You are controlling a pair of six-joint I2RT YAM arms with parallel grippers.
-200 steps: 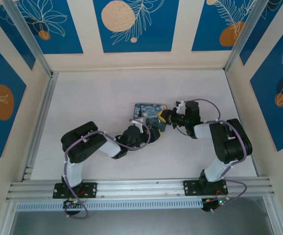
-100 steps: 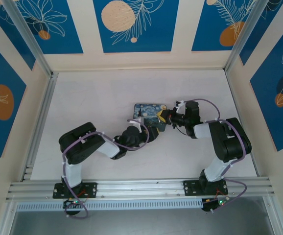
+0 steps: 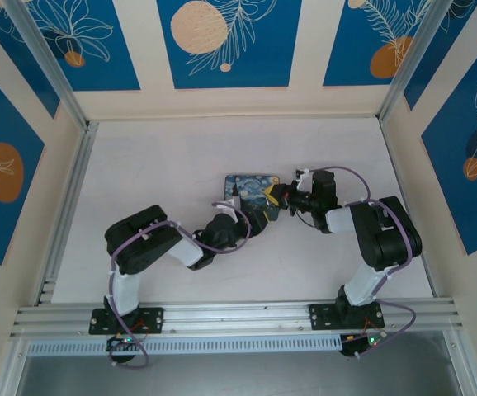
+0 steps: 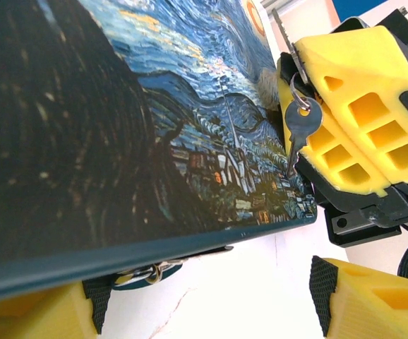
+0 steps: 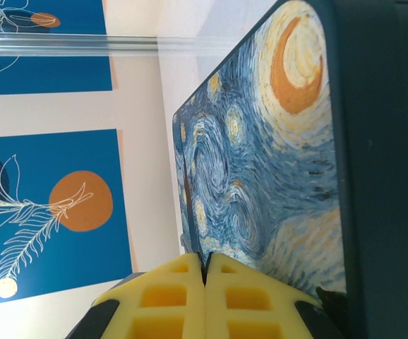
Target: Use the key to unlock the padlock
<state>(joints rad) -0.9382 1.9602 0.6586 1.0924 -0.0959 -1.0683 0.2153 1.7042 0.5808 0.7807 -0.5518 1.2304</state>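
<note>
My right gripper (image 3: 278,198) is shut on the key (image 5: 192,208). The key's thin blade sticks out between the yellow fingers (image 5: 205,272) beside the Starry Night tin (image 5: 274,162). In the left wrist view the right gripper (image 4: 345,120) holds the toothed key (image 4: 283,35), and a second small key (image 4: 301,131) dangles from its ring. My left gripper (image 4: 207,296) is open at the tin's (image 4: 119,127) near edge. Under that rim shows a small tab with a metal loop (image 4: 144,272). I cannot make out the padlock itself.
The tin (image 3: 251,188) lies mid-table between both arms. Bare white tabletop (image 3: 164,157) stretches to the left and back. Aluminium rails (image 3: 65,206) and patterned walls bound the workspace.
The left arm's elbow has shifted slightly and its gripper has edged along the tin's near edge. The right gripper stays shut on the key, in place.
</note>
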